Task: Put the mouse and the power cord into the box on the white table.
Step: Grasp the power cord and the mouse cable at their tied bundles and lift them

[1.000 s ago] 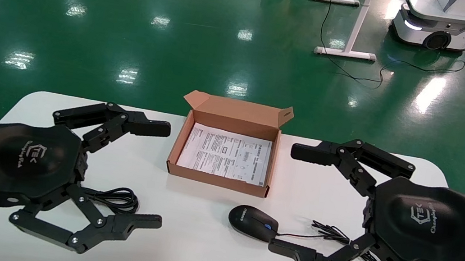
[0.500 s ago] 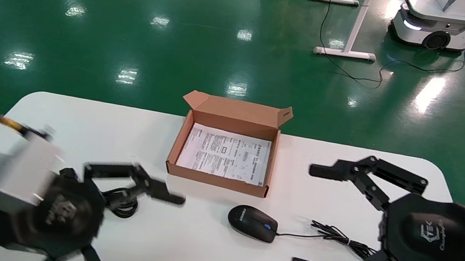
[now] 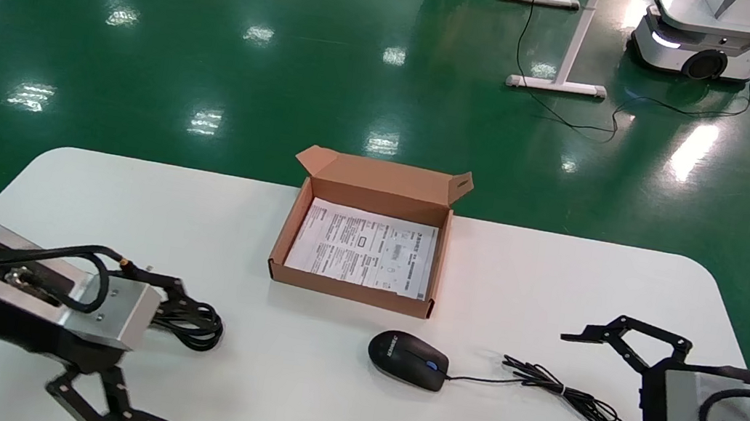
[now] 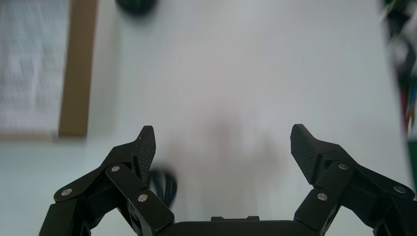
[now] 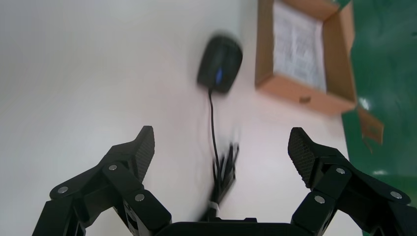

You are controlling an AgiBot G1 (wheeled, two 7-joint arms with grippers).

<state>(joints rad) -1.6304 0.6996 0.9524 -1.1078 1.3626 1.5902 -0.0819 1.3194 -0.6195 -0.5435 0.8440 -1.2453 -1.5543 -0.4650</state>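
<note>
left claw (image 3: 128, 345) apart beside power cord (image 3: 194, 323); right claw (image 3: 577, 392) apart near mouse (image 3: 407, 358).

Left claw (image 3: 139, 346): moved from a raised spot beside the box (image 3: 355, 287) down toward the near left part of the table (image 3: 527, 276); now turned sideways, jaws wide apart, power cord (image 3: 194, 321) just beyond its upper finger (image 3: 177, 284).

Right claw (image 3: 584, 390): drawn back from beside the mouse (image 3: 407, 359) toward the table's right edge; jaws spread, mouse wire bundle (image 3: 559, 390) now just ahead of the fingertips, mouse well beyond.
</note>
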